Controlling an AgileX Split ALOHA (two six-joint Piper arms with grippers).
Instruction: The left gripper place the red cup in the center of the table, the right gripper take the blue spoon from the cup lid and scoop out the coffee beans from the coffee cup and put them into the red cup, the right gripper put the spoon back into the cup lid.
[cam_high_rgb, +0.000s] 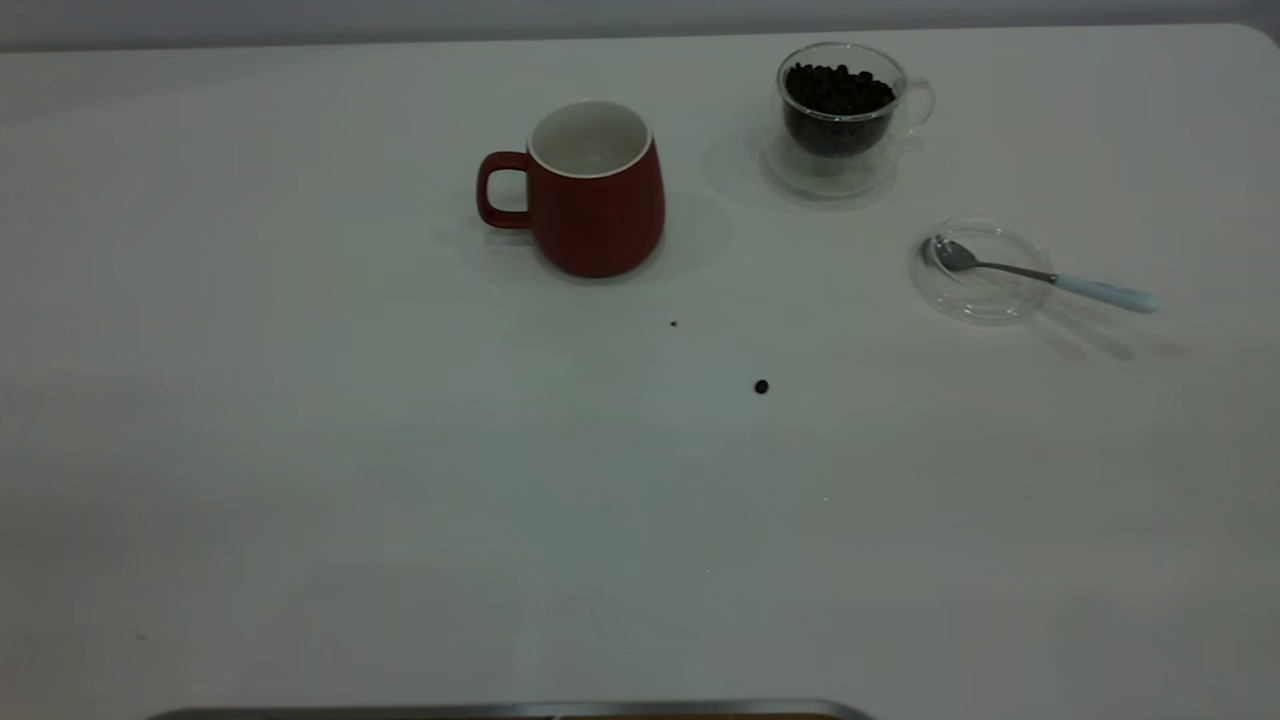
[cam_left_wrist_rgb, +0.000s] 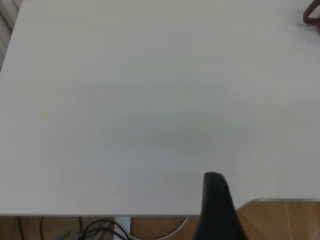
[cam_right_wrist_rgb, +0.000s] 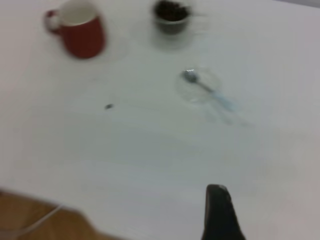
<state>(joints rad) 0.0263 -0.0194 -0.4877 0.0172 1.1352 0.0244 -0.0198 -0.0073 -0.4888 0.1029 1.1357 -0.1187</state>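
The red cup (cam_high_rgb: 590, 190) stands upright and empty on the white table (cam_high_rgb: 300, 480), left of centre toward the back, its handle pointing left. The coffee cup (cam_high_rgb: 845, 105), clear glass, stands back right, filled with coffee beans (cam_high_rgb: 838, 90). Nearer and further right lies the cup lid (cam_high_rgb: 982, 272); the blue spoon (cam_high_rgb: 1045, 274) rests with its bowl in the lid and its pale blue handle sticking out to the right. Neither arm shows in the exterior view. My left gripper (cam_left_wrist_rgb: 216, 210) and right gripper (cam_right_wrist_rgb: 219, 212) each show only as a black tip over the table's near edge, holding nothing visible.
One loose bean (cam_high_rgb: 761, 386) lies on the table in front of the cups, with a tiny dark speck (cam_high_rgb: 673, 323) nearby. In the left wrist view, the table edge gives way to wooden floor (cam_left_wrist_rgb: 280, 222) and cables (cam_left_wrist_rgb: 95, 230).
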